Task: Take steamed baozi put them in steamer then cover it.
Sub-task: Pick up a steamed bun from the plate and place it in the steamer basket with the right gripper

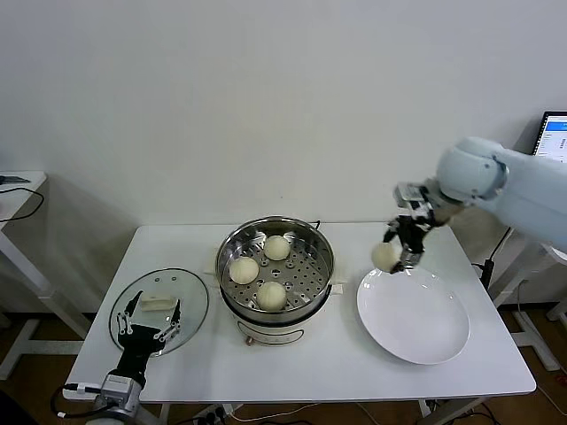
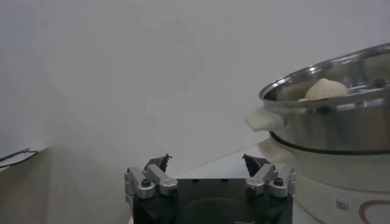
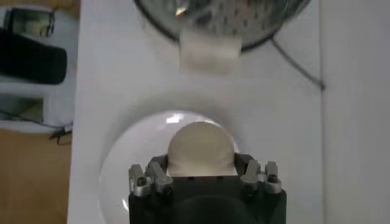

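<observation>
Left claw [image 1: 151, 329] parked high above the near left corner of the table [image 1: 310, 363], fingers spread wide, gripping nothing, hovering by the near rim of the glass lid [image 1: 190, 297] lying flat beside the steamer. Same claw [image 2: 207, 176] seen from its wrist, jaws apart, steamer [image 2: 329, 122] off to one side. Middle of the table: steamer [image 1: 275, 266] uncovered, three baozi on the perforated tray — one near [image 1: 271, 295], one left [image 1: 244, 269], one at the back [image 1: 277, 247]. White plate [image 1: 416, 319] just right of the steamer, bare. Farther back on the right: right claw [image 1: 396, 252] above the plate's far rim, pinched on the fourth baozi [image 1: 384, 256], lifted off the plate. Wrist view confirms: fourth baozi [image 3: 201, 149] wedged between the fingers [image 3: 152, 176], plate [image 3: 122, 176] below, steamer edge [image 3: 213, 18] beyond
</observation>
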Motion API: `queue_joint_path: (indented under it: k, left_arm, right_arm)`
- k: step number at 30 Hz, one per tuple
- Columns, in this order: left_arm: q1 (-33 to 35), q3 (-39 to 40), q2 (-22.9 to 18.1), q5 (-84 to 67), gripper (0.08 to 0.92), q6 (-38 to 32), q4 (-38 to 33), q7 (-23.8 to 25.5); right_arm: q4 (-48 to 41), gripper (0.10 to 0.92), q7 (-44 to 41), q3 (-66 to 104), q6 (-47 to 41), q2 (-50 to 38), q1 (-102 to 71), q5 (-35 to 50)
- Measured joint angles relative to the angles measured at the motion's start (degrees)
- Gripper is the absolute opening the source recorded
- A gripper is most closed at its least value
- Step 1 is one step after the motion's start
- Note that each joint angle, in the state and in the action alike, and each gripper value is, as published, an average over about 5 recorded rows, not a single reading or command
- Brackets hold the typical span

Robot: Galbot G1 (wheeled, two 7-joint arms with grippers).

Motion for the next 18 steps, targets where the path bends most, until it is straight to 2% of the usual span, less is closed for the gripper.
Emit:
queue_joint_path:
  k: [8, 18]
  left_arm:
    - [-0.54, -0.75, 0.35, -0.66, 0.823, 0.22, 0.45, 0.05]
    - [-0.86, -1.6, 0.27, -0.9, 0.823, 0.31, 1.32, 0.18]
  right_arm:
    - [-2.53, 0.704, 1.68, -3.79, -3.4, 10.52, 3.85, 6.47]
    - [-11.28, 0.704, 2.1, -3.07, -4.65, 22.26, -0.32, 7.65]
